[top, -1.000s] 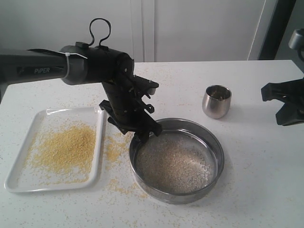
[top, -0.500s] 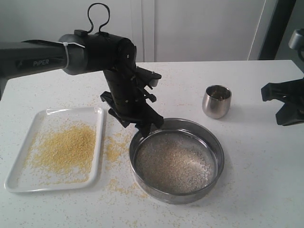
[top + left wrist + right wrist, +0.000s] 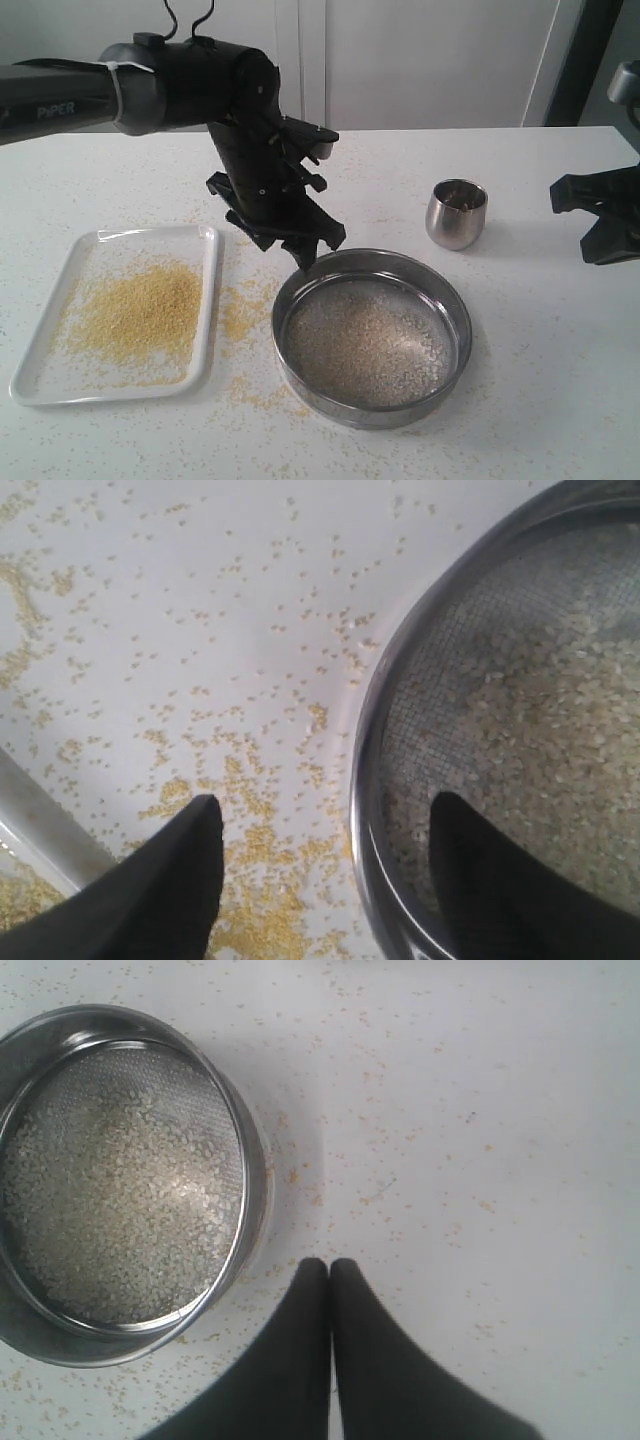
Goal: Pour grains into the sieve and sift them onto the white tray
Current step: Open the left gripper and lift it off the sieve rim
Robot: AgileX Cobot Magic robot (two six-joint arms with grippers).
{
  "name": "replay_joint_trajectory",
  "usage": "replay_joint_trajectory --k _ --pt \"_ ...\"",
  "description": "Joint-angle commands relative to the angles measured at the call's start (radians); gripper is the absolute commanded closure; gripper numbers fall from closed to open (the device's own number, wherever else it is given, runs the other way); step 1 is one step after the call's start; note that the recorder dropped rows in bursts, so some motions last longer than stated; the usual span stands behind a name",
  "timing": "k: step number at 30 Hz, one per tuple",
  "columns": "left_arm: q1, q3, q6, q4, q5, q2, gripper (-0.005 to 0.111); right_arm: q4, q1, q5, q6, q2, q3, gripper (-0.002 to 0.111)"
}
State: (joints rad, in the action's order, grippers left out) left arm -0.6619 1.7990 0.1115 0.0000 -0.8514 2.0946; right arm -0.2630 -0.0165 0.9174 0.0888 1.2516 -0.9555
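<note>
The sieve (image 3: pixel 370 416) rests on the table right of the white tray (image 3: pixel 40 375), with pale coarse grains (image 3: pixel 365 340) spread over its mesh. A pile of golden grains (image 3: pixel 135 310) lies on the tray. My left gripper (image 3: pixel 315 250) hangs open just above the sieve's far-left rim, touching nothing. In the left wrist view the left gripper (image 3: pixel 325 805) straddles the sieve's rim (image 3: pixel 365 780), one finger over the mesh, the other over spilled grains. The right gripper (image 3: pixel 330 1265) is shut and empty, off to the sieve's (image 3: pixel 255 1160) right.
A small steel cup (image 3: pixel 456 213) stands upright behind and right of the sieve. Golden grains (image 3: pixel 240 315) are scattered on the table between tray and sieve and around both. The right arm (image 3: pixel 600 215) sits at the table's right edge.
The left gripper has lifted from the sieve's left rim and moved straight up. The sieve, the tray and the right arm have not moved.
</note>
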Motion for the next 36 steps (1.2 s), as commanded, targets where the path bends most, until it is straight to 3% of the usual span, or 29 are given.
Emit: replay_joint_trajectory --k 1,4,14,23,30,36 --pt "-0.001 0.004 0.001 -0.005 -0.042 -0.029 0.046 0.002 0.006 -0.007 0.005 -0.005 0.0 0.108" --pt "-0.001 0.004 0.025 -0.005 -0.038 -0.031 0.056 0.002 0.006 -0.007 0.005 -0.005 0.0 0.108" --pt "0.003 0.004 0.047 0.0 -0.051 -0.033 0.106 0.002 0.006 -0.007 0.005 -0.005 0.0 0.108" --pt "0.033 0.004 0.058 0.045 -0.101 -0.046 0.107 0.002 0.006 -0.007 0.005 -0.005 0.0 0.108" --pt "0.126 0.004 0.08 0.047 -0.165 -0.061 0.107 0.002 0.006 -0.007 0.005 -0.005 0.0 0.108" --pt "0.27 0.004 0.099 0.047 -0.261 -0.065 0.107 0.002 0.006 -0.007 0.005 -0.005 0.0 0.108"
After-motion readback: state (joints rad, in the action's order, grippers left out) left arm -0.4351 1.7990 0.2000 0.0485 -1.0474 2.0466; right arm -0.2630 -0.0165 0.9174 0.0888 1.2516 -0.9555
